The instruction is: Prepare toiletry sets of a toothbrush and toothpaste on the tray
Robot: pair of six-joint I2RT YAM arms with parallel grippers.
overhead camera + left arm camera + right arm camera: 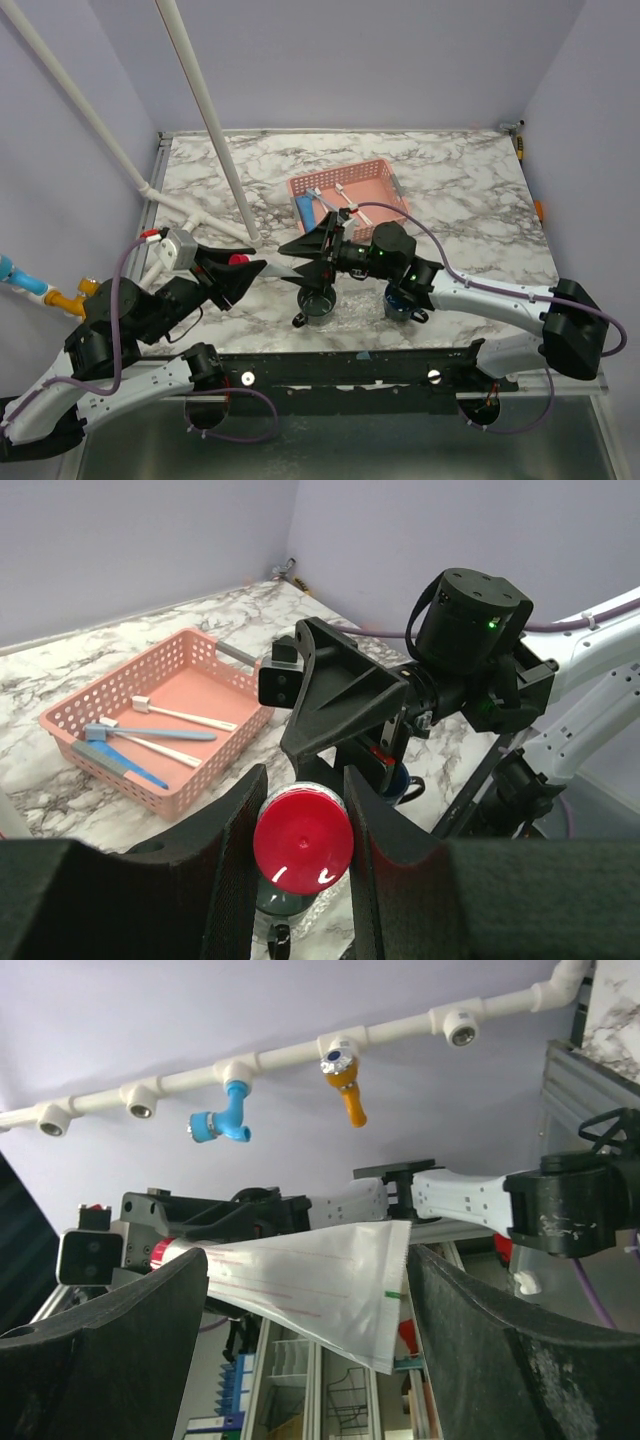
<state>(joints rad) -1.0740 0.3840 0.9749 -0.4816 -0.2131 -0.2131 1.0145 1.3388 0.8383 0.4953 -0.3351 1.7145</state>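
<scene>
A white toothpaste tube (pixel 278 267) with a red cap (pixel 303 842) hangs in the air between both arms. My left gripper (pixel 243 266) is shut on its cap end; the cap fills the gap between the fingers in the left wrist view. My right gripper (pixel 303 252) is open, its fingers wide on either side of the tube's flat crimped end (pixel 330 1280). Toothbrushes (pixel 183 716) and a blue tube (pixel 118 764) lie in the pink basket (pixel 372 176). The transparent tray shows faintly by the mugs.
A dark mug (pixel 318 303) and a blue mug (pixel 403 302) stand near the front edge, under the grippers. White pipes (pixel 205 110) slant over the table's left side. The basket sits at mid-back.
</scene>
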